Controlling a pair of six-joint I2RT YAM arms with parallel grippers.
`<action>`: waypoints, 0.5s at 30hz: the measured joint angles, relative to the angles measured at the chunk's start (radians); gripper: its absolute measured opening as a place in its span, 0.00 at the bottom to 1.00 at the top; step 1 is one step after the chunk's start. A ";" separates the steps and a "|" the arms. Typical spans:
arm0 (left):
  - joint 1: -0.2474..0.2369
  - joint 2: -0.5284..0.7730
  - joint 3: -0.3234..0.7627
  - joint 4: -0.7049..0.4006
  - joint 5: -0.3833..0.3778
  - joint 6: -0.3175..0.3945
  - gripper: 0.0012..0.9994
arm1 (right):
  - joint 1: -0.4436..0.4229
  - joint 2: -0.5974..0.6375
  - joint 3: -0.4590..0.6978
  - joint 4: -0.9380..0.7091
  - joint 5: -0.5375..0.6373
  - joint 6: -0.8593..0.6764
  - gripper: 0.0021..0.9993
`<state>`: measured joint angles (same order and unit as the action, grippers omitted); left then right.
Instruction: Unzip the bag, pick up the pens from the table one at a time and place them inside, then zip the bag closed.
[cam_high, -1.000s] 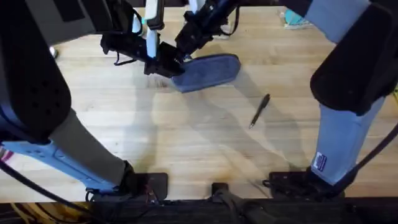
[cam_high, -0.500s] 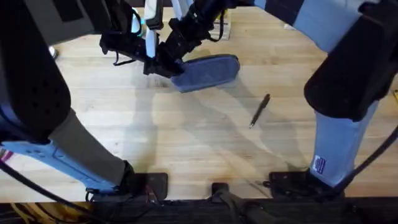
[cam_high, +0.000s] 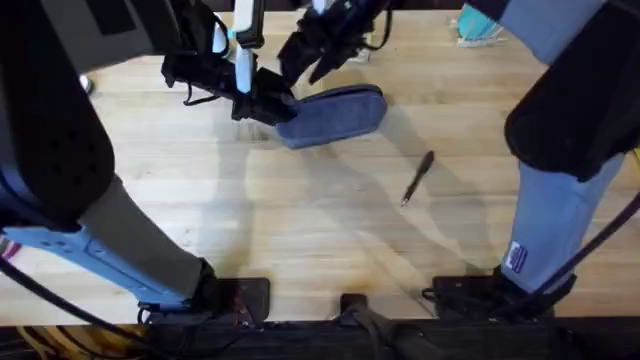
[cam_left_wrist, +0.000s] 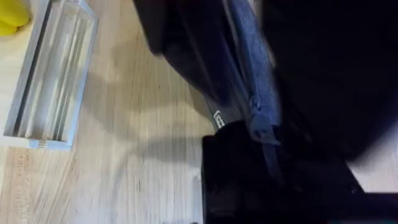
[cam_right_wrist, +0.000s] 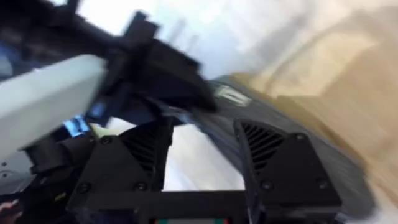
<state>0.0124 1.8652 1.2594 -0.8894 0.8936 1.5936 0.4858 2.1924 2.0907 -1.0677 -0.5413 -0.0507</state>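
While my left gripper (cam_high: 268, 108) pinched the blue-grey fabric pouch (cam_high: 335, 114) near the wooden table's (cam_high: 300, 220) far edge, my right gripper (cam_right_wrist: 202, 155) hovered spread — the zipper pull could be missed, dragging the pouch.

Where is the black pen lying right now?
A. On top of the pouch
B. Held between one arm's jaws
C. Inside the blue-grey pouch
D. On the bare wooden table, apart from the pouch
D. In the overhead view the pen lies alone on the table, well clear of the bag, and neither arm is near it.
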 joint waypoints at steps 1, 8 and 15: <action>0.000 0.000 0.000 0.000 0.000 0.000 0.04 | -0.023 -0.002 0.000 -0.004 0.004 -0.006 0.61; 0.000 0.000 0.000 0.000 0.000 0.000 0.04 | -0.200 -0.067 0.000 -0.027 0.026 -0.037 0.85; 0.000 0.000 0.000 0.000 0.000 0.000 0.04 | -0.285 -0.190 0.003 -0.047 0.070 -0.094 0.99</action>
<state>0.0120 1.8652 1.2594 -0.8894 0.8936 1.5936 0.2013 2.0028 2.0937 -1.1148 -0.4716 -0.1443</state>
